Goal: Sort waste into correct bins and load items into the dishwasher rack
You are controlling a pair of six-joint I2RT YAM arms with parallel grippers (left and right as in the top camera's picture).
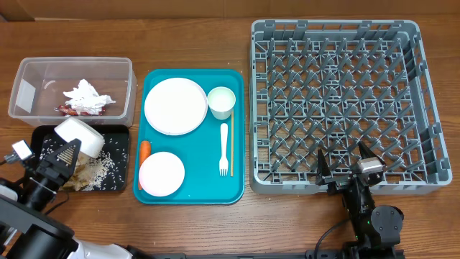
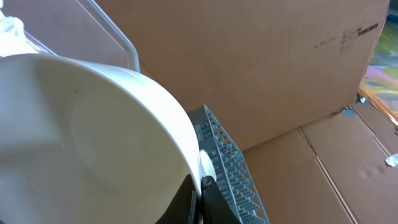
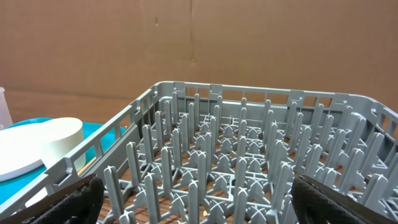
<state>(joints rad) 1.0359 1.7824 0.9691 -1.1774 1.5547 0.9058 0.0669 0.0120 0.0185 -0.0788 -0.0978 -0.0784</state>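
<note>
Now, your left gripper (image 1: 70,149) pinched on the small white bowl (image 1: 80,134), tilted above the black tray (image 1: 126,180) of rice grains (image 1: 108,168), your right gripper (image 1: 343,155) spread wide over the dishwasher rack's (image 1: 334,43) near edge.

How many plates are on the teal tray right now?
2. The large white plate sits far left on the teal tray; the small pink plate near left, beside the carrot. None seems hidden.
</note>
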